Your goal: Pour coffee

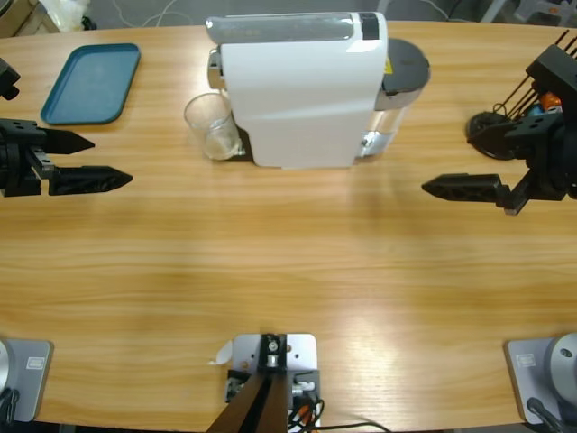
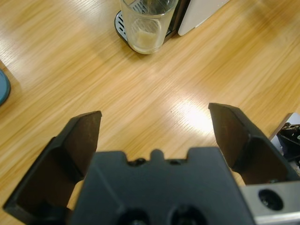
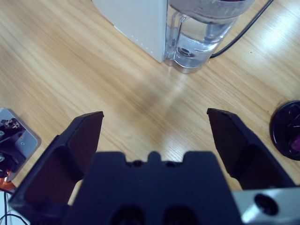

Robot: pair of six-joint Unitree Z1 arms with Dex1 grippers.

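A clear glass tumbler [image 1: 212, 126] stands on the drip tray at the left end of the white coffee machine [image 1: 302, 90]. In the left wrist view the glass [image 2: 147, 23] shows only a pale beige tint at its bottom; I cannot tell whether that is coffee. My left gripper [image 1: 110, 161] is open at the table's left edge, pointing toward the glass from well short of it, and the left gripper [image 2: 154, 126] holds nothing. My right gripper [image 1: 431, 188] is open at the far right, and this right gripper [image 3: 154, 126] faces the machine's clear water tank [image 3: 201, 42].
A teal tray [image 1: 90, 83] lies at the back left. A black wire capsule stand [image 1: 505, 122] sits at the right edge behind the right arm. A black cable [image 3: 243, 33] runs from behind the water tank.
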